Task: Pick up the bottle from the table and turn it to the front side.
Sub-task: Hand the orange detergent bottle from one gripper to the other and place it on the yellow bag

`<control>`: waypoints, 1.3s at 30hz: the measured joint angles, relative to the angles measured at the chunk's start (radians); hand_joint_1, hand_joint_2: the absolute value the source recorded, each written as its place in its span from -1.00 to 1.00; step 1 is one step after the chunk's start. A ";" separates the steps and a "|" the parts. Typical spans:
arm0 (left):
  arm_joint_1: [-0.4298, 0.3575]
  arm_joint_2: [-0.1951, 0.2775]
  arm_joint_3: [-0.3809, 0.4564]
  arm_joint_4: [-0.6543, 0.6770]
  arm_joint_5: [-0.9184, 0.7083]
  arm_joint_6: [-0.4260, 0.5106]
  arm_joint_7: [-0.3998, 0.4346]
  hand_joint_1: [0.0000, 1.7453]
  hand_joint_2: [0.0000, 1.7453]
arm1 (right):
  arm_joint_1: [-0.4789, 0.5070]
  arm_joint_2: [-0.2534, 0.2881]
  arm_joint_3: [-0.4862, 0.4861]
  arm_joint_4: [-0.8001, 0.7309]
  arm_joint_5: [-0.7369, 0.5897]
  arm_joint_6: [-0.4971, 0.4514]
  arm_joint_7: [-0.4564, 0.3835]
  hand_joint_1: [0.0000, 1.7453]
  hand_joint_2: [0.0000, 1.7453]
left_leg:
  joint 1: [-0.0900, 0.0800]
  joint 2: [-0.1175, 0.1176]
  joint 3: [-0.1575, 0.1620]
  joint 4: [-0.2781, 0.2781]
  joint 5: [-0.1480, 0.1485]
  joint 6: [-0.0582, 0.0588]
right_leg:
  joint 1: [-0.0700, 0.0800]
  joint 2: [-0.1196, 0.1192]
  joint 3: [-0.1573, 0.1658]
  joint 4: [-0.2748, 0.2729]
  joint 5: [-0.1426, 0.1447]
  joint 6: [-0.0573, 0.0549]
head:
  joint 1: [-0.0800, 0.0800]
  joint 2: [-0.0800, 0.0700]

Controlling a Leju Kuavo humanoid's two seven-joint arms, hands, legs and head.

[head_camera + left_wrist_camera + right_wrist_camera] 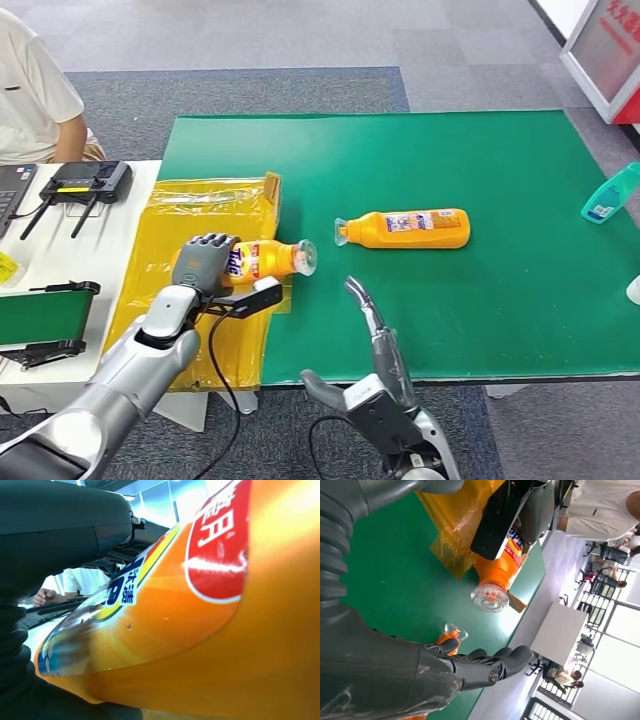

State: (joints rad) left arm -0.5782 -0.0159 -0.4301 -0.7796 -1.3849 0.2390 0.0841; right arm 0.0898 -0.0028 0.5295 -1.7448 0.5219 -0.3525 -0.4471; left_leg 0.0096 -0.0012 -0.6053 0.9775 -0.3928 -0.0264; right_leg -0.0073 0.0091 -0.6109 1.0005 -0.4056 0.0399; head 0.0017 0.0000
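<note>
Your left hand [205,262] wraps its fingers around the orange plastic detergent bottle [266,260] left of frame centre, so next lift and roll it label-forward, right hand [375,345] idle, fingers apart.

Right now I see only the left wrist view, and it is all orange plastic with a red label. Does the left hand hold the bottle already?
Observer: Yes. In the head view the left hand grips the orange bottle around its body, over the yellow plastic sheet.
Operator: Where does its cap point?
Observer: Toward the second orange bottle, which lies on the green mat.
Operator: Is the right hand near?
Observer: The right hand holds nothing, fingers apart, at the mat's near edge.
</note>
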 joint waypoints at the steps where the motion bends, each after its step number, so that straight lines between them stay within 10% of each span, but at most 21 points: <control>1: -0.005 -0.002 0.000 0.010 -0.002 -0.003 0.001 1.00 1.00 | 0.000 -0.001 -0.002 -0.004 -0.001 -0.001 0.000 -1.00 1.00 | 0.000 0.000 0.000 0.000 0.000 0.000 | 0.000 0.000 0.000 0.000 0.000 0.000 | 0.000 0.000; 7: -0.030 -0.009 -0.008 0.059 -0.023 -0.027 0.024 0.86 1.00 | 0.001 -0.008 -0.019 -0.028 -0.008 -0.004 -0.004 -1.00 1.00 | 0.000 0.000 0.000 0.000 0.000 0.000 | 0.000 0.000 0.000 0.000 0.000 0.000 | 0.000 0.000; 11: -0.040 -0.011 -0.019 0.082 -0.030 -0.034 0.031 -1.00 1.00 | 0.003 -0.013 -0.027 -0.035 -0.009 -0.006 -0.006 -1.00 1.00 | 0.000 0.000 0.000 0.000 0.000 0.000 | 0.000 0.000 0.000 0.000 0.000 0.000 | 0.000 0.000; 39: -0.051 0.009 -0.042 -0.013 0.123 -0.133 -0.027 -1.00 1.00 | 0.055 -0.029 -0.097 -0.084 0.047 -0.041 0.006 -1.00 1.00 | 0.000 0.000 0.000 0.000 0.000 0.000 | 0.000 0.000 0.000 0.000 0.000 0.000 | 0.000 0.000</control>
State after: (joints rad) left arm -0.6293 -0.0071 -0.4723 -0.7928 -1.2624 0.1062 0.0570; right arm 0.1448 -0.0319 0.4327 -1.8292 0.5684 -0.3938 -0.4410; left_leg 0.0095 -0.0013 -0.6055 0.9775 -0.3928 -0.0264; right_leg -0.0074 0.0089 -0.6105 1.0006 -0.4055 0.0400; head 0.0018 0.0000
